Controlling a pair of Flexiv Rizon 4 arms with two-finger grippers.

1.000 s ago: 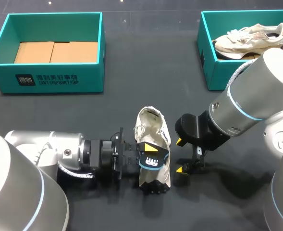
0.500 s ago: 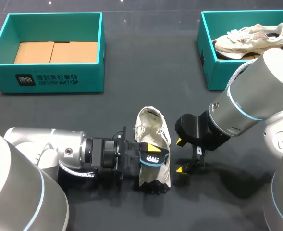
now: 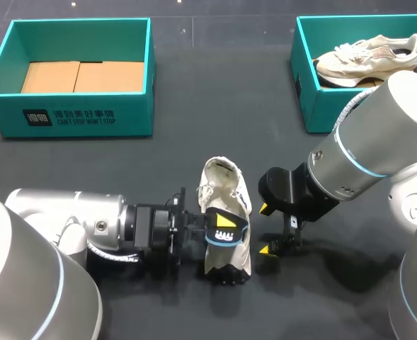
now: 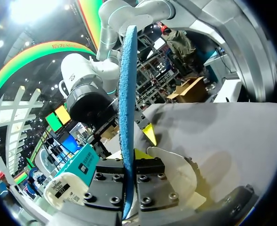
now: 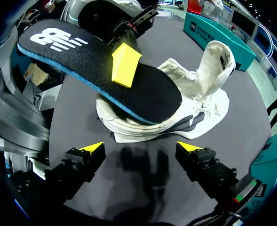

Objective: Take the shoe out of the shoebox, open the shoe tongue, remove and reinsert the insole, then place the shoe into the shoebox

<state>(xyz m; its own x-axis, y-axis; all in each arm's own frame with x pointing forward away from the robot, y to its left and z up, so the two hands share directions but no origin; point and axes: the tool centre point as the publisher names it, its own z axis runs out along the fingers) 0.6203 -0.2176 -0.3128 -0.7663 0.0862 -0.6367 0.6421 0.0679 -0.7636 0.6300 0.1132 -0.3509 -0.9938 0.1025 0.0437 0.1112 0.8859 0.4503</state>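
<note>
Insole [image 4: 127, 117] edge-on, left wrist view only

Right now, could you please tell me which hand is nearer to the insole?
Left. The left hand is shut on the insole, pinching it above the shoe. The right hand sits open beside the shoe, facing the insole without touching it.

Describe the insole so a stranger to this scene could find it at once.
On the dark table, find the cream shoe lying in the middle. Over it, the left tool clamps the insole: a flat black sheet with a blue edge and a white logo, unlike the pale, laced shoe beneath.
</note>
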